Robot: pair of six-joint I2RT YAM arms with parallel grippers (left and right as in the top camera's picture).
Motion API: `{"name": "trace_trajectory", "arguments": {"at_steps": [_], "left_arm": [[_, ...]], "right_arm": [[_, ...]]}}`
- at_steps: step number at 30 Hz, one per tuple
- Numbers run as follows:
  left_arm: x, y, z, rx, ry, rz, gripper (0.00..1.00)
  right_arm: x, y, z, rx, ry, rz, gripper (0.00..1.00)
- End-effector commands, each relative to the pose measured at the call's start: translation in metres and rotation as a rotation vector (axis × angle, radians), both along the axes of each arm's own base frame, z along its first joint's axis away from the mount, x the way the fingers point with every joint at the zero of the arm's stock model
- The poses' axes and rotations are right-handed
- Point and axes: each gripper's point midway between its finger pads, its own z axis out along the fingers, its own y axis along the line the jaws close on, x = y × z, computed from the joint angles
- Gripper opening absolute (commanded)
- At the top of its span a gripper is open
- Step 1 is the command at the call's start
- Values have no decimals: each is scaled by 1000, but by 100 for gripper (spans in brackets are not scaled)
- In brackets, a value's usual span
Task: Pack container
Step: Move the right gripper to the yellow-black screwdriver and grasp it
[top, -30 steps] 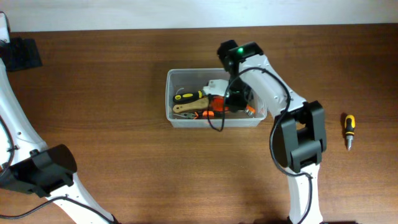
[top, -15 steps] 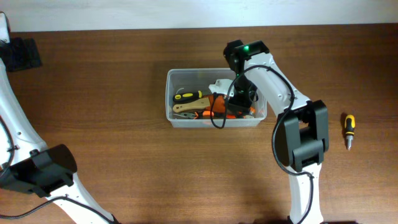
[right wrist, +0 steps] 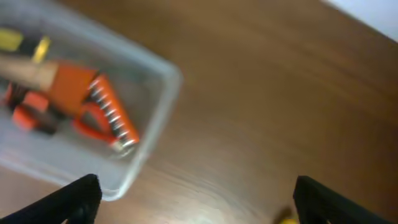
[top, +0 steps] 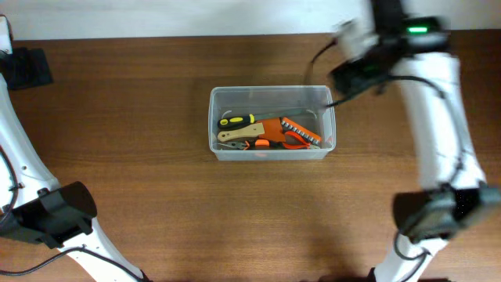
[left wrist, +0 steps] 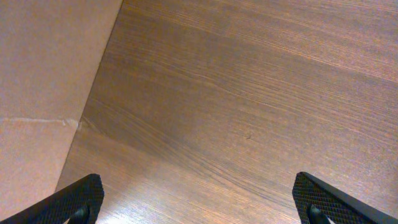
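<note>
Left fingers (left wrist: pixel 78 198) stand wide apart over bare brown wooden bench (left wrist: pixel 249 93), holding nothing. Right fingers (right wrist: pixel 74 199) are spread wide too and empty, hanging above the bench near one end of the clear rectangular plastic container (top: pixel 271 153) with rounded corners and a rim; that wrist view is blurred. From overhead, the container sits near the middle of the bench. Inside it lie a yellow-and-black-handled screwdriver (top: pixel 239 121), a tan wooden-handled tool (top: pixel 235 134) just beside it, and an orange holder with a row of silvery bits (top: pixel 296 131) toward the right end. Farther off, the black left gripper hangs near the far left corner.
</note>
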Motion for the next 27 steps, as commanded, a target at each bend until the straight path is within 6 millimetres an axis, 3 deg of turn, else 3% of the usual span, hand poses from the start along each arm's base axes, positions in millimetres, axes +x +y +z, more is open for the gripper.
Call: {"name": "trace_trajectory", "arguments": {"at_steps": [1,2,4,5,6,8,15,20,27], "left_arm": [[0,-1,2,-9,-12,6,99],[0,-1,2,-9,-12,6,99],[0,-1,2,-9,-12,6,99],[0,-1,2,-9,-12,6,99],[0,-1,2,-9,-13,7,99],[0,-1,2,-9,-13,7,99],[0,-1,2,-9,-13,7,99],[0,-1,2,-9,-13,7,99],[0,-1,2,-9,-12,6,99]], "right_arm": [[-1,-45,17,81,-47,-187,92],[-1,-63,13,92,-37,-251,86],[-5,-92,2,127,-5,-392,85],[-11,-109,-7,147,25,-476,78],[-22,-134,-24,162,83,-593,84],[-36,-160,-45,175,151,-694,87],[-94,-222,-121,198,339,-898,86],[-126,-237,-168,224,420,-974,85],[-138,-238,-213,168,440,-910,86]]}}
